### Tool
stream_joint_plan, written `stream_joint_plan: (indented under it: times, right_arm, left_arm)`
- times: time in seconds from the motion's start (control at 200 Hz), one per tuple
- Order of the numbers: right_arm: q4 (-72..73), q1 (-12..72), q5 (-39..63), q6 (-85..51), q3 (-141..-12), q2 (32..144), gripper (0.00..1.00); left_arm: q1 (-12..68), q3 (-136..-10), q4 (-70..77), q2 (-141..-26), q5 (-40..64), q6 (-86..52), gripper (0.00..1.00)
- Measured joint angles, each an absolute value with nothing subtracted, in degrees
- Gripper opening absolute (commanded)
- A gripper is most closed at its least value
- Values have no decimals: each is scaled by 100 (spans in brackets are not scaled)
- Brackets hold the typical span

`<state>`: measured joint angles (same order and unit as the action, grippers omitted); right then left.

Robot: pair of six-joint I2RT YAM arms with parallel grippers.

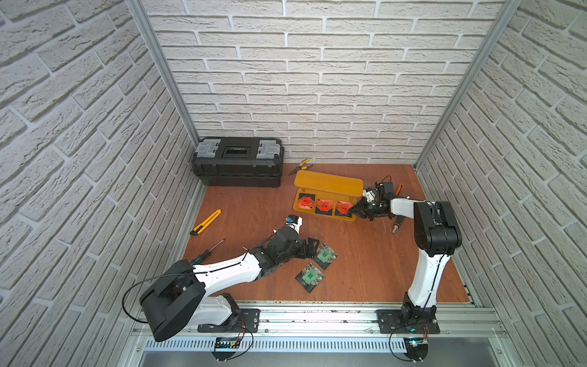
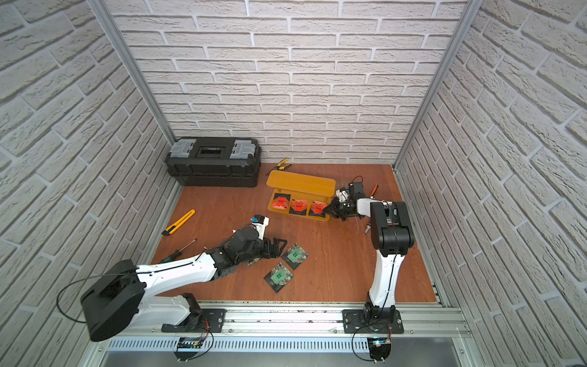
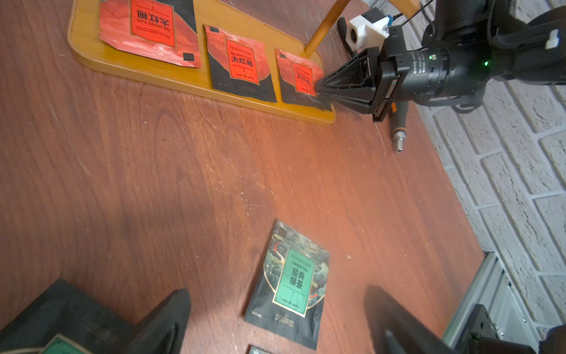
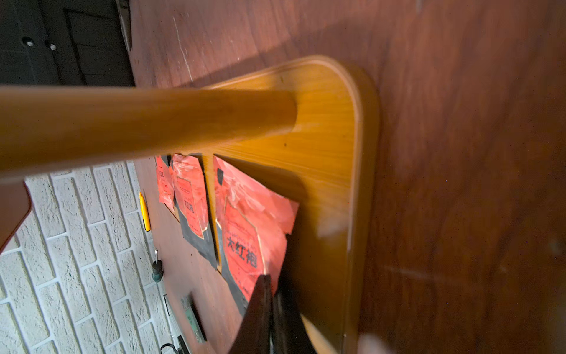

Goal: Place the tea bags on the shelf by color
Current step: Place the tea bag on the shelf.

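Three red tea bags (image 1: 324,206) on shelf (image 1: 327,184); right gripper (image 1: 351,210) pinches edge of rightmost bag (image 1: 343,207); left gripper (image 1: 313,249) spread.

Brown tabletop (image 1: 365,270) with shelf (image 1: 328,184), toolbox (image 1: 238,162) and loose tools (image 1: 205,222).
Green tea bags (image 1: 324,254) lie on the wood just ahead of the left gripper (image 1: 314,249); three red tea bags (image 1: 324,205) lie on the shelf's lower plate, the last touching the right gripper (image 1: 351,209).
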<state>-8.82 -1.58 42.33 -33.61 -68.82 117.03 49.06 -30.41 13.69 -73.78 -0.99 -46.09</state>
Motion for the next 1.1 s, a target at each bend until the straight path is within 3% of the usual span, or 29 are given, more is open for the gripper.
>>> stream_joint_plan:
  times: [0.3, 1.1]
  right_arm:
    - [-882, -132, 4261, -3361, -6925, 11703, 20]
    - [-954, -130, 4241, -3358, -6943, 11655, 26]
  left_arm:
    - [4864, -3041, 1367, -7422, -69, -4609, 94]
    - [4847, -3041, 1372, -7422, -58, -4609, 94]
